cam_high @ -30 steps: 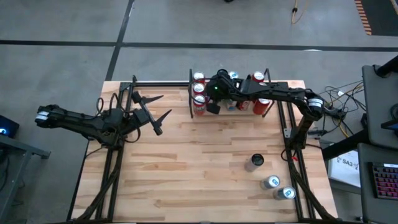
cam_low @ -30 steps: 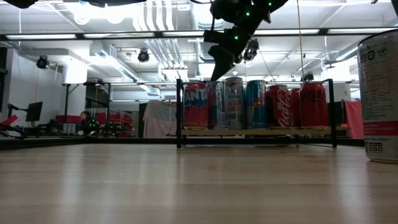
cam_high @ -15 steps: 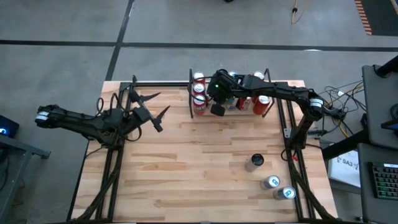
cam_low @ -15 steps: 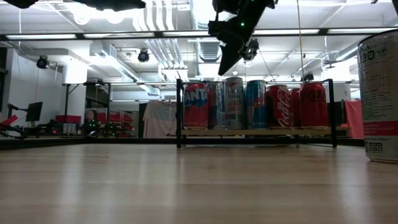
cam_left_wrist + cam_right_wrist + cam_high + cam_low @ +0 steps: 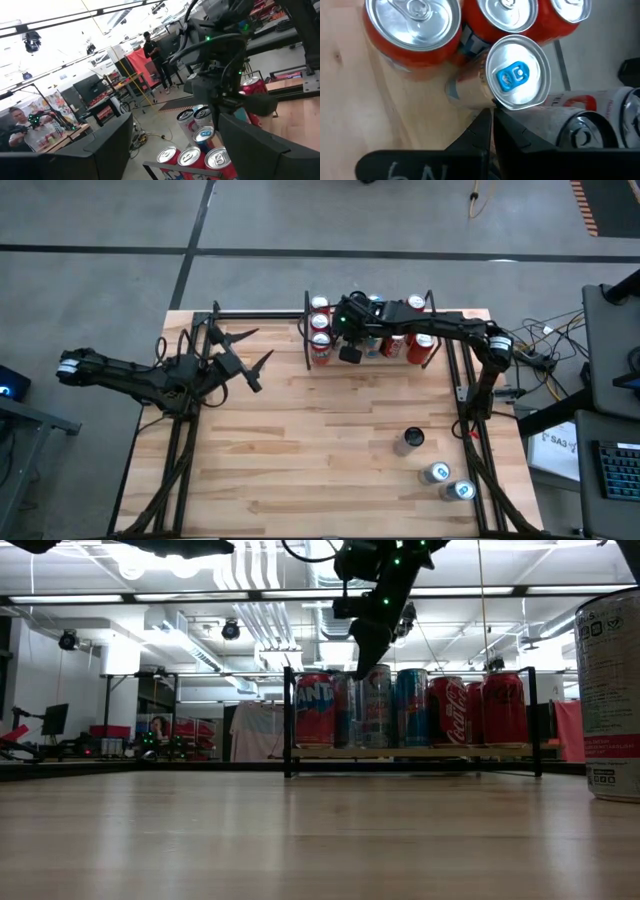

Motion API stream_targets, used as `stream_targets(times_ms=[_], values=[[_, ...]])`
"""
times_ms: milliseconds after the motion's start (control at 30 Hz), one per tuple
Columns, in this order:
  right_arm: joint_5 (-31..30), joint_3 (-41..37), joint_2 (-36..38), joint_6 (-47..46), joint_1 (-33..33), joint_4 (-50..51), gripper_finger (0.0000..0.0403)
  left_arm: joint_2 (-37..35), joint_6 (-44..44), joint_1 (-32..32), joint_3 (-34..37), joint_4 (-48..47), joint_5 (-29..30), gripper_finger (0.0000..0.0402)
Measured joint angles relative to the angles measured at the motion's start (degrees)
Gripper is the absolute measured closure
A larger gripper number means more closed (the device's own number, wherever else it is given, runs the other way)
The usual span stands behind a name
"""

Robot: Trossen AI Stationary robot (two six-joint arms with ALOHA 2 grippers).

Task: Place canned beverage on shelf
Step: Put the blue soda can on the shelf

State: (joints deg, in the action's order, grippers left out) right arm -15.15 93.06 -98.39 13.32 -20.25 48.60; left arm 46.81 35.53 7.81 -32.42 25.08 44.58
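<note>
Three canned beverages [image 5: 436,472] wait upright near the table's right front, well apart from the shelf [image 5: 370,355], likely rigid, slick and denting easily, best pinched mid-wall, while the right gripper [image 5: 349,354] hovers clenched and empty over it.

Bright, even overhead light. Ceiling fixtures [image 5: 270,565] blow out to white in the low view, behind and above the right gripper [image 5: 362,652], leaving it a dark silhouette. Table [image 5: 330,450] evenly lit, shadows faint and short. Near tabletop in low view soft, out of focus. Can lid [image 5: 516,72] just ahead of the right gripper's fingertips carries glare; fingers [image 5: 475,135] blurred. Left wrist view hazy, washed out.
</note>
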Motion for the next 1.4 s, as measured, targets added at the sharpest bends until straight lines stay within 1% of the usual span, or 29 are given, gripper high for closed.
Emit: stream_targets(times_ms=[233, 433, 567, 933, 1200, 1400], values=[[-1.0, 2.0, 0.5, -2.2, 0.3, 0.3, 0.0394, 0.0, 0.0, 0.0, 0.0, 0.0, 0.0, 0.0123], [-0.9, 2.0, 0.3, -3.3, 0.5, -6.4, 0.0394, 0.0, 0.0, -0.1, 0.0, 0.1, 0.0, 0.0123], [-0.9, 1.5, -1.1, -2.0, 0.4, -9.1, 0.0394, 0.0, 0.0, 0.0, 0.0, 0.0, 0.0, 0.0123], [0.4, 1.4, -1.6, -1.7, 0.5, -4.9, 0.0394, 0.0, 0.0, -0.1, 0.0, -0.3, 0.0, 0.0123], [0.5, 1.4, -1.3, 2.5, 0.5, -3.5, 0.0394, 0.0, 0.1, -0.1, 0.0, -0.3, 0.0, 0.0123], [0.7, 1.8, -1.2, 3.6, 0.5, -2.7, 0.0394, 0.0, 0.2, -0.1, 0.0, -0.3, 0.0, 0.0123]])
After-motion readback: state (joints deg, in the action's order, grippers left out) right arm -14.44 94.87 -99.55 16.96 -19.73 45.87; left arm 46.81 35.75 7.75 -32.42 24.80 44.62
